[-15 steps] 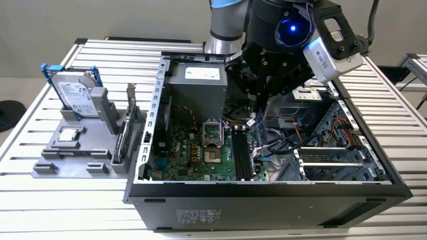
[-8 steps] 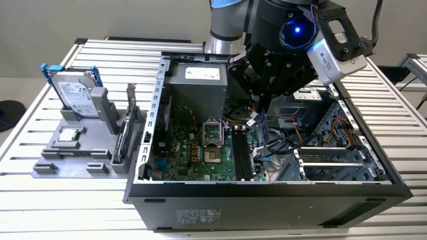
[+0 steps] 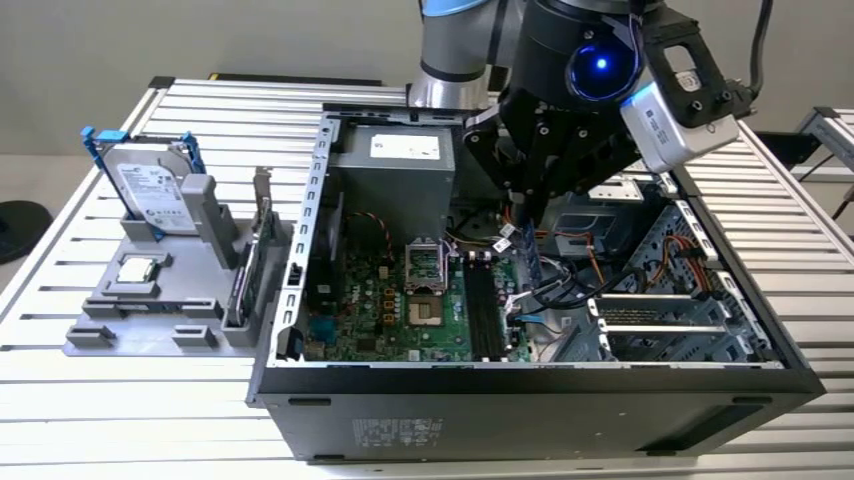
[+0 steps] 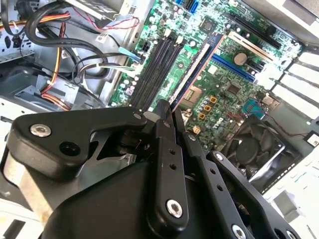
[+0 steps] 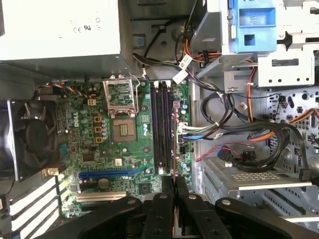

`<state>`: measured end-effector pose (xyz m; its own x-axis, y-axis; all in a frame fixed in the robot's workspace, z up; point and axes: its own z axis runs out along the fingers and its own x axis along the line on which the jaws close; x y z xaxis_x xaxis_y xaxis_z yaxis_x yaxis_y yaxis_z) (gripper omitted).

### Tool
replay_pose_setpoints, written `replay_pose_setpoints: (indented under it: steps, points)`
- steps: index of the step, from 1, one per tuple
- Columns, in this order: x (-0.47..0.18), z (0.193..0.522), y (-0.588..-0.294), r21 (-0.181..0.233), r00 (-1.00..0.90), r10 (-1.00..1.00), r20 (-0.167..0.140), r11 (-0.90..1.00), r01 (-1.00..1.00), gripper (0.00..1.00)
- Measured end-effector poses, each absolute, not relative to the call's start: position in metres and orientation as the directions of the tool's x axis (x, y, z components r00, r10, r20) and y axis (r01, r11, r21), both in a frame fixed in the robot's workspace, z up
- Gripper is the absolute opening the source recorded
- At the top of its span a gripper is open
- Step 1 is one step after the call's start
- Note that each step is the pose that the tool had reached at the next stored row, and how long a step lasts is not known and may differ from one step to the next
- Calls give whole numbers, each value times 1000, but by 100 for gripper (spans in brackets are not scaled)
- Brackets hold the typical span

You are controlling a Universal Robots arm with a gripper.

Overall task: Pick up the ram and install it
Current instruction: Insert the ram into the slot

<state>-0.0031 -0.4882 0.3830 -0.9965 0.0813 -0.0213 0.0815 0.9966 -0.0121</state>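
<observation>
My gripper [image 3: 525,215] hangs inside the open computer case [image 3: 534,385], shut on the ram [image 3: 537,255]. The ram is a thin dark stick held edge-on and pointing down toward the motherboard [image 3: 387,310]. In the second wrist view it [image 4: 197,67] runs out from between the black fingers [image 4: 164,124] over the board. In the first wrist view its edge [image 5: 173,144] lies along the black memory slots [image 5: 160,129], on their cable side. The ram's lower edge is still above the slots [image 3: 483,305]; contact cannot be judged.
A grey holder [image 3: 134,325] at the exterior view's left carries a hard drive [image 3: 150,190], a square CPU chip [image 3: 138,270] and an upright expansion card [image 3: 254,265]. Inside the case are the power supply [image 3: 394,170], a CPU socket [image 5: 122,130], a fan [image 5: 30,137] and loose cables [image 5: 234,124].
</observation>
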Motion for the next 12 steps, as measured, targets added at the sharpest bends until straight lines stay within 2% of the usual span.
replay_pose_setpoints:
  steps: [4, 12]
  points:
    - [-2, 382, -488, -13, -996, 87, -6, 996, 87, 0]
    - [-2, 377, -488, -13, -996, 93, -6, 996, 93, 0]
